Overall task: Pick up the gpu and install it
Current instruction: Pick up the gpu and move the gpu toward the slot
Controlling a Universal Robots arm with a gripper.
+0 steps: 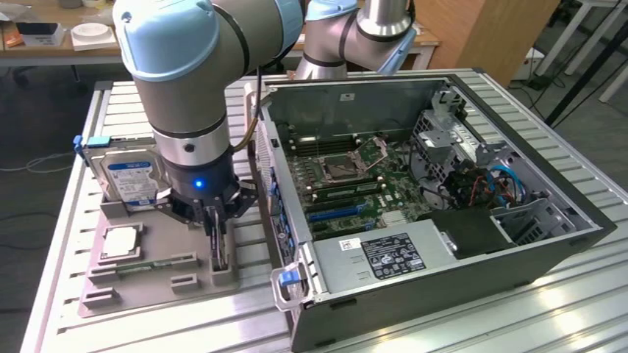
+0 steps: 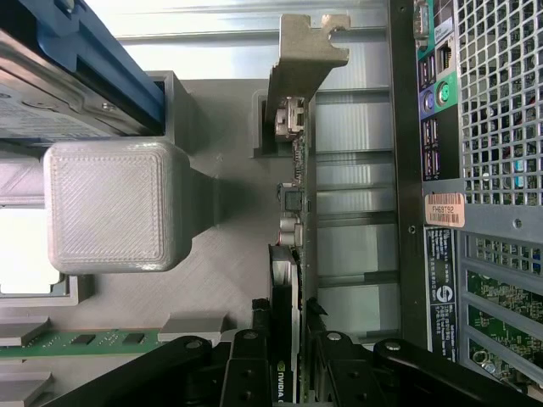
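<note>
The gpu (image 1: 220,254) is a thin dark card standing on edge in a slot of the grey holder tray (image 1: 147,294), just off the open computer case (image 1: 422,220). My gripper (image 1: 218,237) points straight down over it. In the wrist view the gpu (image 2: 293,246) runs edge-on away from the camera, ending in its metal bracket (image 2: 307,51). The black fingers (image 2: 254,356) of my gripper (image 2: 288,343) press against both faces of the card. The card still sits in its slot.
On the tray stand a silver hard drive (image 1: 129,180), a processor chip (image 1: 120,243) and a green memory stick (image 1: 147,266). Inside the case the motherboard's blue slot (image 1: 339,213) lies bare. The case's rear wall (image 2: 492,170) is close beside the gripper.
</note>
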